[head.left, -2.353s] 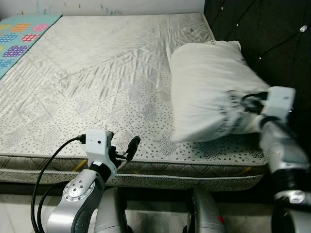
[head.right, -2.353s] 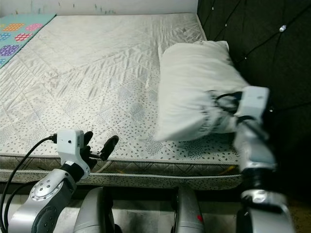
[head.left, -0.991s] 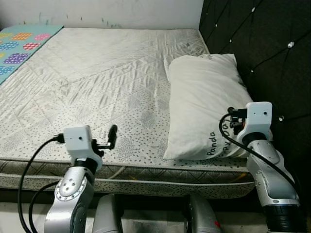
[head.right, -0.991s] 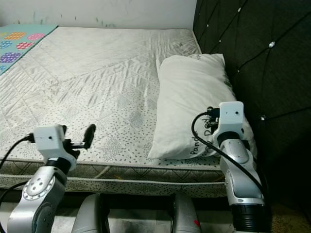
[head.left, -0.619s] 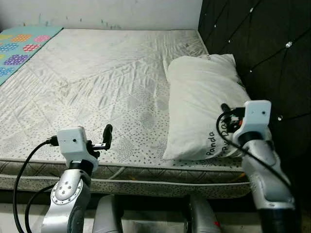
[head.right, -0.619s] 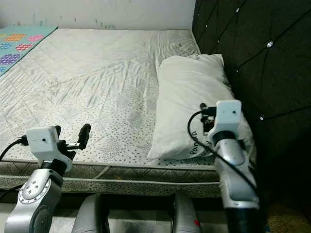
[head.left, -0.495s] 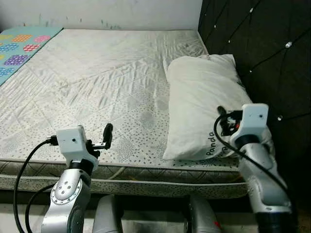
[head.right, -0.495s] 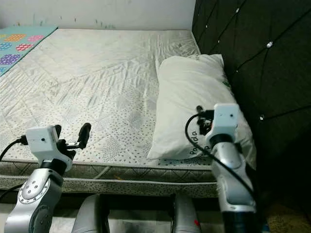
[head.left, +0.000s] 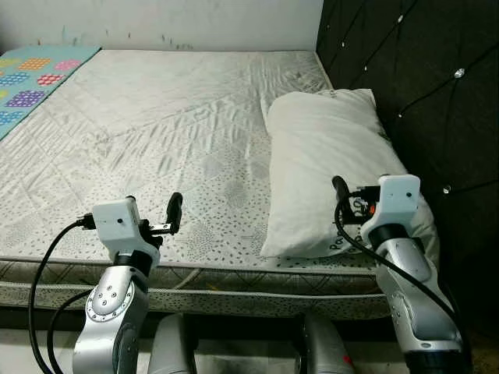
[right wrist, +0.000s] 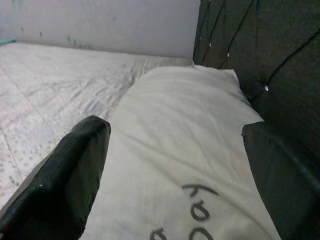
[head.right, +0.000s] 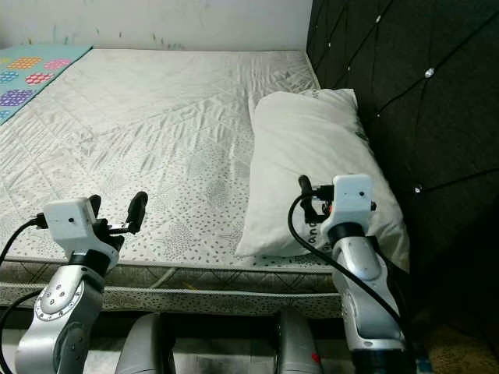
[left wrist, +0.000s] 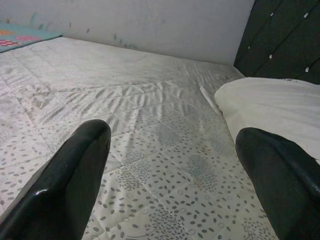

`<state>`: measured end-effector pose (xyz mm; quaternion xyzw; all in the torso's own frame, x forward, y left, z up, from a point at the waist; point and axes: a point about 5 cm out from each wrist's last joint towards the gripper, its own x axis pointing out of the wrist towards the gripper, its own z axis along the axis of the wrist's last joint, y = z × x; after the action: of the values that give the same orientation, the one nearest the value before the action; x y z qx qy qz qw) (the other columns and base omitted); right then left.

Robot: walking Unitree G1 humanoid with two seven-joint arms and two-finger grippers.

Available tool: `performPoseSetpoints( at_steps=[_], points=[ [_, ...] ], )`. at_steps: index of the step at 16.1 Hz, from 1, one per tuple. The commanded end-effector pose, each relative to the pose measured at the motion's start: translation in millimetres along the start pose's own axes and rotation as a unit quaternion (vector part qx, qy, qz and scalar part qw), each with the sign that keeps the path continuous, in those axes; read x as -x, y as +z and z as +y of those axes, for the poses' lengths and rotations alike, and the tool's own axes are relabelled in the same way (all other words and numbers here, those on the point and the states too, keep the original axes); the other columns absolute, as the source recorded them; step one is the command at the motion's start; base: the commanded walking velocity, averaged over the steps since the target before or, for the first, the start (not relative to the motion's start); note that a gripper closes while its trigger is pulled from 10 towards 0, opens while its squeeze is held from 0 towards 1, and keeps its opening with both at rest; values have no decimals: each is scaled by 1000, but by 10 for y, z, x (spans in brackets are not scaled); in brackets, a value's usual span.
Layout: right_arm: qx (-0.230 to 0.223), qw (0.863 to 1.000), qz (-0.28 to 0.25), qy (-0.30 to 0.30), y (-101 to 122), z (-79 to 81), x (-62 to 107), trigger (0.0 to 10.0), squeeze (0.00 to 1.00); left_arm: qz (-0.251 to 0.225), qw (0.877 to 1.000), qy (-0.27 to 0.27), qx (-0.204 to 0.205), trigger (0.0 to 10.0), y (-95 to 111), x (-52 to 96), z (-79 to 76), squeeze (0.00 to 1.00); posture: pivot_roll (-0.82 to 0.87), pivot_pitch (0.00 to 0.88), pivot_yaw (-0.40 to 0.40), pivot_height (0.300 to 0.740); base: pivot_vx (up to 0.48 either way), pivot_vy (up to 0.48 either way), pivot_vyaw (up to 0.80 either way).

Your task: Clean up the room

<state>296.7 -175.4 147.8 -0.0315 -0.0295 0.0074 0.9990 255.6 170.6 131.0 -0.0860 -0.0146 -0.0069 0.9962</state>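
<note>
A white pillow (head.left: 331, 164) with black lettering lies flat on the right side of the grey quilted mattress (head.left: 156, 125), against the headboard. My right gripper (right wrist: 175, 170) is open, held just above the pillow's near end with nothing between its fingers (head.left: 340, 187). In the right wrist view the pillow (right wrist: 190, 150) stretches away between the two black fingers. My left gripper (head.right: 117, 206) is open too, hovering over the mattress's front edge at the left, with bare mattress (left wrist: 150, 130) ahead of it.
A black tufted headboard (head.left: 421, 78) rises along the right side of the bed. A patterned teal cover (head.left: 31, 78) lies at the far left corner. A white wall (head.left: 156, 19) closes the back. The bed's front edge (head.left: 234, 276) runs just before me.
The pillow, earlier lifted in my right gripper, now lies flat by the headboard. The right gripper has let go and drawn back towards me. The camera has shifted slightly.
</note>
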Motion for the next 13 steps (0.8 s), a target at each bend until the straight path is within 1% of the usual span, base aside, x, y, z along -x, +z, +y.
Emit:
performPoseSetpoints(
  at_steps=[1, 2, 3, 4, 7, 9, 12, 13],
  points=[
    [-17, 1000, -10, -4, 65, 5, -48, 10000, 749, -10, 1000, 2, -7, 10000, 36, -45, 12, 0, -149, 0, 12, 580, 0, 0, 0],
    [-21, 1000, -10, -2, 69, 12, -62, 10000, 416, -14, 1000, 4, -6, 10000, 58, -65, 5, 0, -146, 0, 16, 580, 0, 0, 0],
    [-39, 999, -4, -1, 74, 36, -96, 10000, 0, -18, 1000, 4, -5, 10000, 78, -81, -1, 0, -148, 0, 21, 580, 0, 0, 0],
    [-54, 999, -9, -4, 122, 56, -120, 10000, 0, -18, 1000, 3, -4, 10000, 82, -78, -1, 0, -154, 0, 22, 580, 0, 0, 0],
    [-58, 998, -25, -3, 229, 93, -170, 10000, 0, -10, 1000, 6, 5, 10000, 23, -39, 17, 0, -162, 0, 10, 580, 0, 0, 0],
    [-56, 998, -35, 5, 308, 104, -232, 10000, 0, -14, 1000, 10, 10, 10000, 36, -46, -16, 0, -152, 0, -3, 580, 0, 0, 0],
    [-47, 998, -35, 14, 318, 96, -272, 10000, 0, -15, 1000, 18, 12, 10000, 22, -23, 4, 0, -149, 0, -5, 580, 0, 0, -479],
    [-47, 998, -35, 13, 321, 87, -274, 10000, 0, -15, 1000, 17, 11, 10000, 23, -24, 1, 0, -149, 0, -5, 588, 0, 0, -456]
  ],
)
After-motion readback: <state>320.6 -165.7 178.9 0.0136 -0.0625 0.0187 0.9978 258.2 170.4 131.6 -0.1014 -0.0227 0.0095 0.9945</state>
